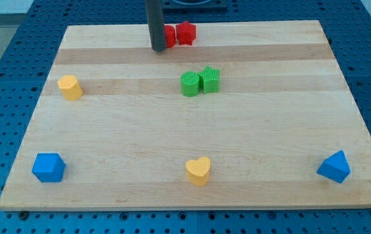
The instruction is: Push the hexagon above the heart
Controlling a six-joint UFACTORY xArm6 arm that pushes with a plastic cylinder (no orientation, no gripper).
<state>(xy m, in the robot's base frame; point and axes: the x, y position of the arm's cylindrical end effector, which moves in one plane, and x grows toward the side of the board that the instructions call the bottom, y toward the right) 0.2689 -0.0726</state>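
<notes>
The yellow hexagon [70, 86] lies near the board's left edge, in the upper half of the view. The yellow heart [198, 171] lies near the board's bottom edge, about the middle. My tip [158, 49] rests on the board near its top edge, far to the upper right of the hexagon and well above the heart. It stands just left of a red block [170, 37], which the rod partly hides; I cannot tell if they touch.
A red star [186, 32] sits next to the hidden red block at the top edge. A round green block [190, 84] and a green star [210, 79] sit together at centre. A blue cube [48, 167] lies bottom left, a blue triangle [334, 166] bottom right.
</notes>
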